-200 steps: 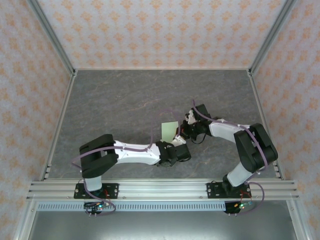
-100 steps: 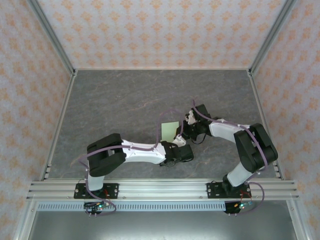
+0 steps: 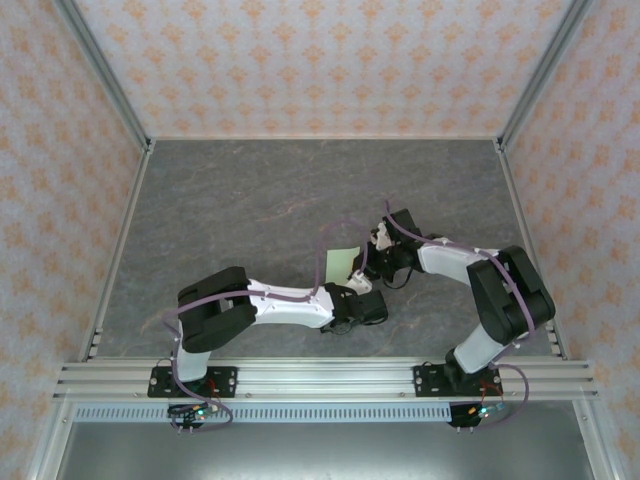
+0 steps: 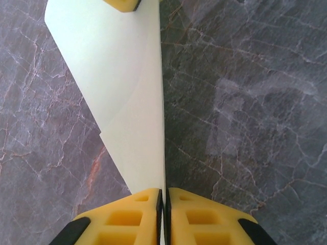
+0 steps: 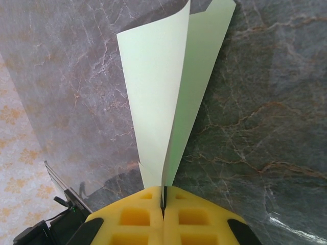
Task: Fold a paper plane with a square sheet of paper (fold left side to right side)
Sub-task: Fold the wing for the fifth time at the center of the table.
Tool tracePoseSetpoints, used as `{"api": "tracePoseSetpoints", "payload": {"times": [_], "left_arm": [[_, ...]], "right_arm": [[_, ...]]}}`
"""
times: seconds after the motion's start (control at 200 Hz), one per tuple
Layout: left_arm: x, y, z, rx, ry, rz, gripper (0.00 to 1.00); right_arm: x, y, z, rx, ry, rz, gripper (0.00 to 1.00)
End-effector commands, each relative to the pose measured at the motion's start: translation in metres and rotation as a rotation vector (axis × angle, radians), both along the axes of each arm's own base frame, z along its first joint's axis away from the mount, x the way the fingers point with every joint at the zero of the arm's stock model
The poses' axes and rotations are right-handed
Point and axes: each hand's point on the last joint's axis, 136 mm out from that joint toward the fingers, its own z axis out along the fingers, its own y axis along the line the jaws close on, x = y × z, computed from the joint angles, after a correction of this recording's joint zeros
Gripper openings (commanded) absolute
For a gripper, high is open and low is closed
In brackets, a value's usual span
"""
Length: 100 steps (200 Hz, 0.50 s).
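Observation:
The square sheet of paper (image 3: pixel 340 262) is pale green and is held up off the table between both grippers. My left gripper (image 4: pixel 163 204) is shut on its near edge, and the sheet (image 4: pixel 127 76) runs away from the pads, standing on edge. In the right wrist view the paper (image 5: pixel 158 102) rises from the pads as two loose layers that spread apart. My right gripper (image 5: pixel 163 201) is shut on the corner where they meet. From above, the left gripper (image 3: pixel 351 281) is just below the sheet and the right gripper (image 3: pixel 368 258) is at its right side.
The dark marbled tabletop (image 3: pixel 250 200) stretches behind and to the left of the arms. Patterned walls with metal posts (image 3: pixel 110 90) enclose it. One yellow finger (image 4: pixel 122 4) of the right gripper shows at the far end of the sheet in the left wrist view.
My left gripper has closed onto the sheet's near edge, and the left arm has shifted a little to the right. The right gripper has stayed shut on the paper in place.

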Motion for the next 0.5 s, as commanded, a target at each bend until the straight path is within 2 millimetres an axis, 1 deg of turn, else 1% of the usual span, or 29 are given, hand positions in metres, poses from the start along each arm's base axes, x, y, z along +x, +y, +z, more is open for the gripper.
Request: {"api": "tracePoseSetpoints", "payload": {"times": [0.0, 0.05, 0.11, 0.215, 0.315, 0.36, 0.435, 0.495], "left_arm": [[0.004, 0.003, 0.004, 0.033, -0.031, 0.011, 0.12], [0.004, 0.003, 0.004, 0.031, -0.028, 0.01, 0.11], [0.003, 0.002, 0.003, 0.029, -0.025, 0.009, 0.1], [0.002, 0.0, 0.002, 0.022, -0.014, 0.003, 0.1], [0.002, -0.002, -0.003, 0.025, 0.005, -0.003, 0.1], [0.002, -0.003, -0.005, 0.027, 0.014, -0.005, 0.1], [0.002, -0.004, -0.008, 0.03, 0.025, -0.009, 0.09], [0.002, -0.005, -0.009, 0.028, 0.033, -0.009, 0.09]], "right_arm": [[0.004, 0.003, 0.008, -0.007, -0.016, 0.013, 0.04], [0.008, 0.001, 0.011, -0.018, -0.035, 0.001, 0.06], [0.015, -0.001, 0.02, -0.029, -0.074, -0.015, 0.1], [0.028, -0.012, 0.04, -0.068, -0.157, -0.063, 0.22], [0.036, -0.031, 0.059, -0.142, -0.234, -0.114, 0.34], [0.038, -0.041, 0.066, -0.193, -0.266, -0.133, 0.36], [0.037, -0.059, 0.073, -0.281, -0.301, -0.159, 0.41], [0.033, -0.069, 0.076, -0.323, -0.315, -0.169, 0.45]]}}
